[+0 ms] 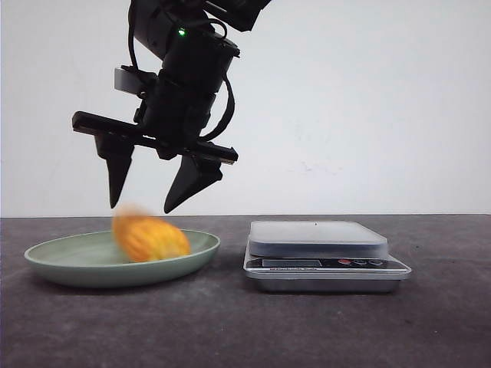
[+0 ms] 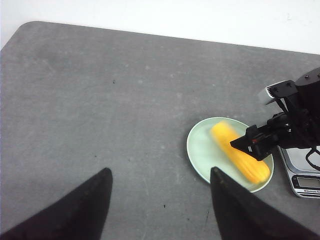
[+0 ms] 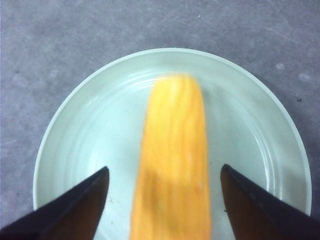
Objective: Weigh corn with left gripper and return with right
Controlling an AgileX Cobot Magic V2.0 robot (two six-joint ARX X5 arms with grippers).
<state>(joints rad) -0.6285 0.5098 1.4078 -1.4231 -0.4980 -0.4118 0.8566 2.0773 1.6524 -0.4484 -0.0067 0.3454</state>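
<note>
The corn [image 1: 149, 238] is an orange-yellow cob lying in the pale green plate [image 1: 46, 257], blurred as if moving. My right gripper [image 1: 141, 208] hangs open just above it, fingers apart and apart from the cob. In the right wrist view the corn [image 3: 175, 160] lies lengthwise between the open fingers of that gripper [image 3: 164, 169], on the plate [image 3: 75, 115]. My left gripper [image 2: 160, 170] is open and empty, high over bare table off to one side of the plate [image 2: 200, 150]. From there I see the corn [image 2: 235, 150] and the right gripper [image 2: 250, 145] above it.
A silver kitchen scale [image 1: 318, 238] with nothing on its platform stands just right of the plate; its corner shows in the left wrist view [image 2: 305, 182]. The table is dark grey, with a white wall behind.
</note>
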